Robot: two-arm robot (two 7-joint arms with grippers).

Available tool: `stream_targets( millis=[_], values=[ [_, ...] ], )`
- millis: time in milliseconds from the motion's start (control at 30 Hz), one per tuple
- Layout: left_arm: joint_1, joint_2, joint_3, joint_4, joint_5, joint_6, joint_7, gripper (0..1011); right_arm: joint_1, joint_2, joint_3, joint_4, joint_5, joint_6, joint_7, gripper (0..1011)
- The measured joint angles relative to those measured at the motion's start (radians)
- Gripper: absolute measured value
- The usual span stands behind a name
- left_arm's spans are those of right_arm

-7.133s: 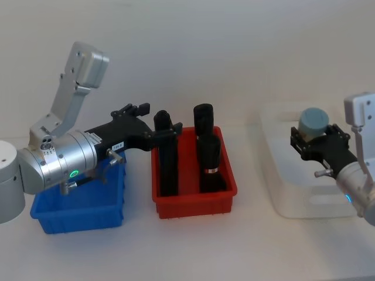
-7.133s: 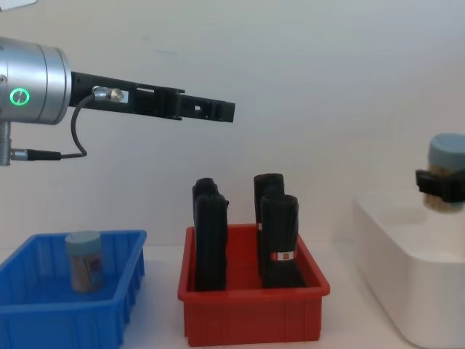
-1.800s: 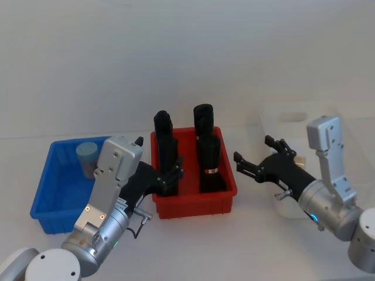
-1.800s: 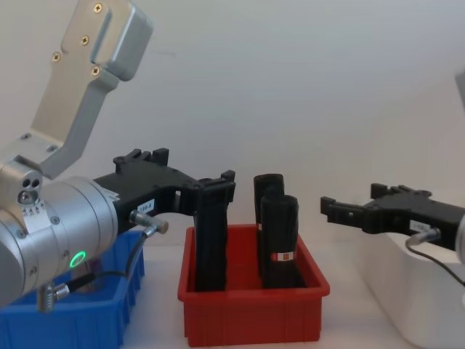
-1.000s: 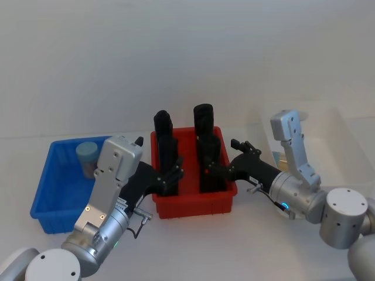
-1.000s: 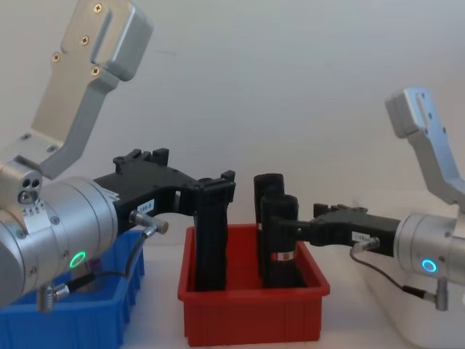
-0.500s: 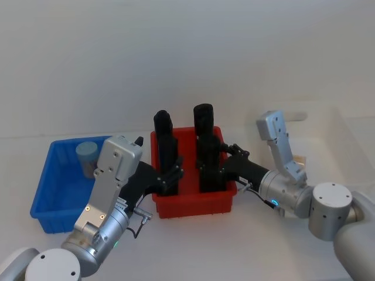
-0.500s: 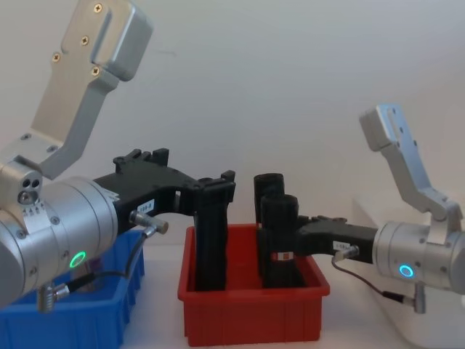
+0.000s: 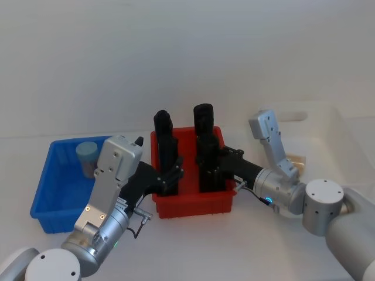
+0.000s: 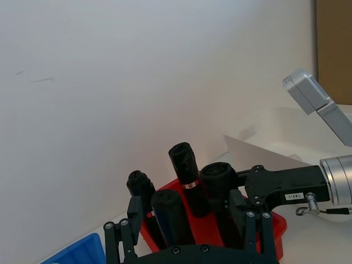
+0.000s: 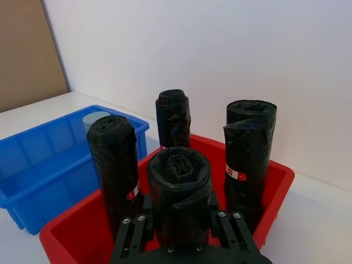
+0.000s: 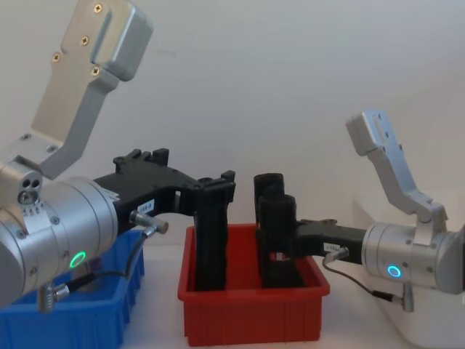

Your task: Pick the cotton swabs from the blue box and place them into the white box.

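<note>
One cotton swabs tub (image 9: 87, 153) with a pale blue-grey lid stands near the middle of the blue box's back side; its lid (image 11: 94, 117) peeks out behind a black roll. The white box (image 9: 293, 116) stands at the right, and a tan bit (image 9: 299, 159) shows inside it behind my right arm. My right gripper (image 9: 214, 163) reaches over the red bin (image 9: 193, 206), open, its fingers (image 11: 144, 209) on either side of the front right black roll (image 11: 179, 176). My left gripper (image 9: 174, 173) hangs open at the red bin's left side, holding nothing.
Several tall black rolls (image 12: 211, 240) stand upright in the red bin (image 12: 254, 314), between the blue box (image 12: 73, 320) and the white box (image 12: 436, 334). Both arms crowd the bin's front. A pale wall closes the back.
My right gripper has moved further left, from the red bin's right side onto the front right black roll. The left arm has not moved.
</note>
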Motion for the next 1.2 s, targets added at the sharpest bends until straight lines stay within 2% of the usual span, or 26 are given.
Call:
stream_targets(
  millis=[67,167,400,600,700,733,800,1200],
  values=[
    [0.0,0.0,0.0,0.0,0.0,0.0,0.0,1000,0.01,-0.003,0.0,0.02,-0.002,-0.011,0.0,512],
    [0.0,0.0,0.0,0.0,0.0,0.0,0.0,1000,0.02,-0.006,0.002,0.037,-0.004,-0.024,-0.003,475],
    [0.0,0.0,0.0,0.0,0.0,0.0,0.0,1000,0.015,-0.002,0.007,0.018,-0.007,-0.036,-0.018,431],
    [0.0,0.0,0.0,0.0,0.0,0.0,0.0,1000,-0.041,0.019,0.014,-0.106,-0.006,-0.015,-0.046,394],
    [0.0,0.0,0.0,0.0,0.0,0.0,0.0,1000,-0.093,0.036,0.017,-0.212,0.001,0.01,-0.074,381],
    [0.0,0.0,0.0,0.0,0.0,0.0,0.0,1000,-0.093,0.036,0.017,-0.212,0.001,0.01,-0.074,378],
    [0.0,0.0,0.0,0.0,0.0,0.0,0.0,1000,-0.129,0.05,0.019,-0.3,0.006,0.031,-0.097,366],
    [0.0,0.0,0.0,0.0,0.0,0.0,0.0,999,-0.256,0.096,0.028,-0.574,0.019,0.112,-0.218,360]
  ],
)
